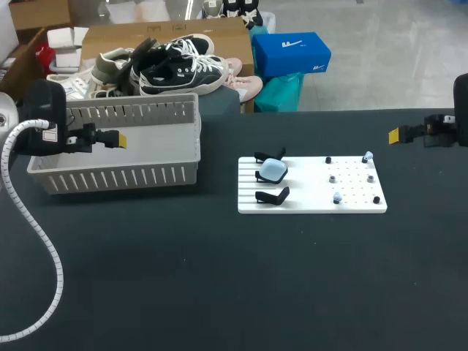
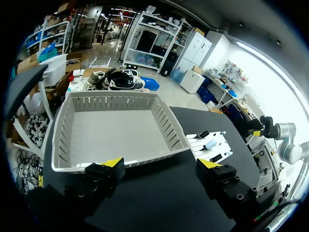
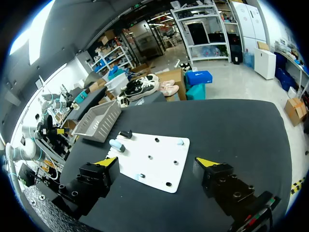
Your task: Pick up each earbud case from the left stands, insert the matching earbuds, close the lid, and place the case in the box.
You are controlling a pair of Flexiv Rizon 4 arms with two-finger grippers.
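The left gripper (image 2: 160, 163) and right gripper (image 3: 157, 161) are wide apart, empty. The blue case (image 1: 273, 170) sits at nine o'clock on the white board (image 1: 351, 201). A crooked pinch could knock it off.

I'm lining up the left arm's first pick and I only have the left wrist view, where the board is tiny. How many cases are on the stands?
Observer: One light blue case, on the middle of three black stands; the other two are empty.
Operator: Any earbuds to match?
Observer: A light blue earbud sits at the far right corner of the white board, and another sits near its front edge.
Operator: Is the right tool free?
Observer: Yes, the right tool is open and holds nothing, and the board lies ahead of it.
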